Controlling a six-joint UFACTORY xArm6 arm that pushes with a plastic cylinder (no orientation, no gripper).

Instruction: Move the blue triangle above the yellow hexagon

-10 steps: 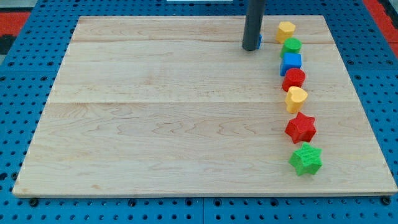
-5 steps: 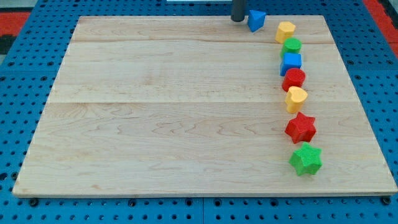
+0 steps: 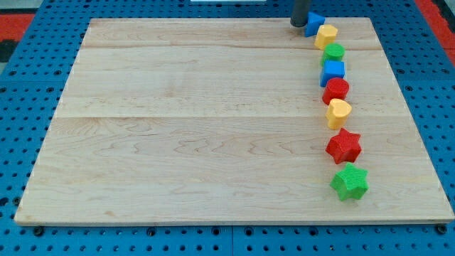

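Note:
The blue triangle [image 3: 314,23] lies near the board's top edge, touching the upper left side of the yellow hexagon [image 3: 327,35]. My tip [image 3: 299,25] rests on the board against the triangle's left side. The rod rises out of the view's top.
Below the hexagon a column runs down the view's right: a green round block [image 3: 333,52], a blue cube [image 3: 333,71], a red block [image 3: 336,90], a yellow heart-like block [image 3: 339,112], a red star [image 3: 344,146] and a green star [image 3: 350,182]. All lie on the wooden board [image 3: 192,128].
My tip went up to the board's top edge, then right, pushing the blue triangle rightward until it touches the yellow hexagon. The other blocks have not moved.

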